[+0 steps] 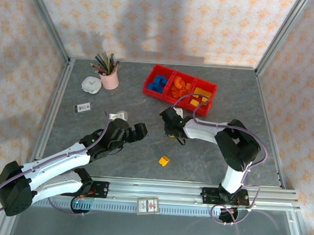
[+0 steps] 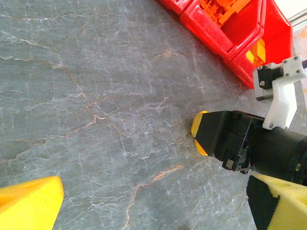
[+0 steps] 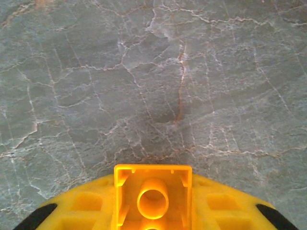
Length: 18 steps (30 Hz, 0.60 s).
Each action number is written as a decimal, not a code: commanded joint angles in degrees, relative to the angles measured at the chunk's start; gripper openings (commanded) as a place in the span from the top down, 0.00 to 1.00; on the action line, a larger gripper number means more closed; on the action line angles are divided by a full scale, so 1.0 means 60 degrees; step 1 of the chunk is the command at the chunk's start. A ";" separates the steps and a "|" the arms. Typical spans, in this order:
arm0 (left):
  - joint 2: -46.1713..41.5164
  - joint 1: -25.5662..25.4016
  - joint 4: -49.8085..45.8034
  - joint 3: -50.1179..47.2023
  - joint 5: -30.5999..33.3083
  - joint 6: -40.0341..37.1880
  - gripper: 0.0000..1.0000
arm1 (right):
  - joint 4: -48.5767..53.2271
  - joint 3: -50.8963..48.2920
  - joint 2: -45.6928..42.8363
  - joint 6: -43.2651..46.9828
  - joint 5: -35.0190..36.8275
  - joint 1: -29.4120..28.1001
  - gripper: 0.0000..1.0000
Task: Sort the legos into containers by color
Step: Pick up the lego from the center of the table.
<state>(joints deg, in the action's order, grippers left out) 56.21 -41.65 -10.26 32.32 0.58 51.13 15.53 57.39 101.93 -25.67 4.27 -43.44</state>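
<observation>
Lego brick (image 3: 152, 199) clamped between right jaws, hollow underside showing

Containers (image 1: 146, 88) stand behind — one lego (image 1: 164, 160) lies well before them.

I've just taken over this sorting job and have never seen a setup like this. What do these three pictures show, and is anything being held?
You are looking at two robot arms bolted to the near edge of a grey table. The overhead picture looks down from behind them, with the left arm on the left and the right arm on the right. The other two pictures come from a camera on each wrist, looking past that arm's own yellow fingers.

At the back stands a row of red bins holding blue, orange and yellow bricks. To its left are a pink pencil cup and a white dish. One loose yellowish brick lies near the front.

In the right wrist picture, the right fingers are shut on a small yellowish brick. The left fingers are wide open and hold nothing.
</observation>
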 commanded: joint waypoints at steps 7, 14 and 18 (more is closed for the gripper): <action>0.0700 -0.0031 0.0838 0.0583 -0.0570 -0.0309 0.01 | 0.0466 0.0532 -0.1104 -0.0095 0.0457 0.0452 0.73; 0.1432 -0.0046 0.1119 0.1184 -0.0990 -0.0727 0.01 | 0.0817 0.1466 -0.1166 0.0364 0.0923 0.1901 0.73; 0.1779 -0.0046 0.1113 0.1597 -0.1005 -0.0885 0.01 | 0.1003 0.2407 -0.0567 0.0635 0.1070 0.2842 0.73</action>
<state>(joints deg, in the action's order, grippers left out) 65.80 -41.65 -5.34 39.16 -4.58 47.90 19.49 68.12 96.53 -23.90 7.14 -29.06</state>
